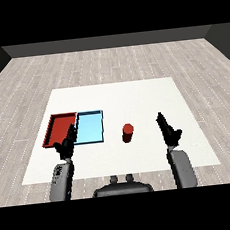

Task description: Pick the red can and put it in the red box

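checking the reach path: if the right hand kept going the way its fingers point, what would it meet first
Probably nothing: the right hand points up and away over bare table, and the red can stands off to its left.

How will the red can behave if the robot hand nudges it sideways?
The red can stands upright and looks narrow, so a high push would probably tip it. Once down, its round side would likely roll across the flat white table.

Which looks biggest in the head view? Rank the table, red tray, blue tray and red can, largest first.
1. white table
2. red tray and light blue tray: look alike, so unranked
3. red can
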### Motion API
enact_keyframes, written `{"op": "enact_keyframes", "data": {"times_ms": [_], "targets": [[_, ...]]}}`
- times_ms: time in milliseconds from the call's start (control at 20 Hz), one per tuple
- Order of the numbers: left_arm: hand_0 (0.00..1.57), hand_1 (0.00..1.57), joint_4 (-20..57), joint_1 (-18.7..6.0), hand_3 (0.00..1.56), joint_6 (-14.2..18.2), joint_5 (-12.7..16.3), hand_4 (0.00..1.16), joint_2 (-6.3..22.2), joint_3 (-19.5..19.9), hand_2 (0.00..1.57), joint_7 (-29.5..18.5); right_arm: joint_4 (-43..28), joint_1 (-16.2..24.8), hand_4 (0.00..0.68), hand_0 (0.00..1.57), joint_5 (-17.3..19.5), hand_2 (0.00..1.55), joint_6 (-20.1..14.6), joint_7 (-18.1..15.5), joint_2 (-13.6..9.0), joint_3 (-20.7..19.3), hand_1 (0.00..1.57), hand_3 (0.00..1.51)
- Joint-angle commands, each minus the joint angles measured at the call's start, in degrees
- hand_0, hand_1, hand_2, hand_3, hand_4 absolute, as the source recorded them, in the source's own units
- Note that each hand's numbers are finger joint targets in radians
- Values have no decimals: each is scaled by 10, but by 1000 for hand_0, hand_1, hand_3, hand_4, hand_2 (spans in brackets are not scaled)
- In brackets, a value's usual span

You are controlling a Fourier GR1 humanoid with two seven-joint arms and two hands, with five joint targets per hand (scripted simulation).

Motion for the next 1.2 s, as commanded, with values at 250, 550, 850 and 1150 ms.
{"op": "enact_keyframes", "data": {"times_ms": [250, 550, 850, 1150], "targets": [[0, 0, 77, -73, 0, -13, -19, 0, 17, 17, 0, -4, 28, 13, 0, 0, -1, 0, 16, -11, -11, -25, 0, 0], [0, 0, -13, -42, 0, -13, 5, 0, -29, 12, 0, -209, -3, 32, 0, 0, -39, 0, 51, -193, 12, -34, 0, 0], [0, 0, -71, 40, 0, -9, -18, 0, -38, -16, 0, -229, 22, -14, 0, 0, -29, 0, 43, -186, 12, -33, 0, 0], [0, 0, 23, -25, 0, -3, -13, 0, -40, 1, 0, -270, 60, -10, 0, 0, -51, 0, 79, -200, -6, -53, 0, 0]]}}
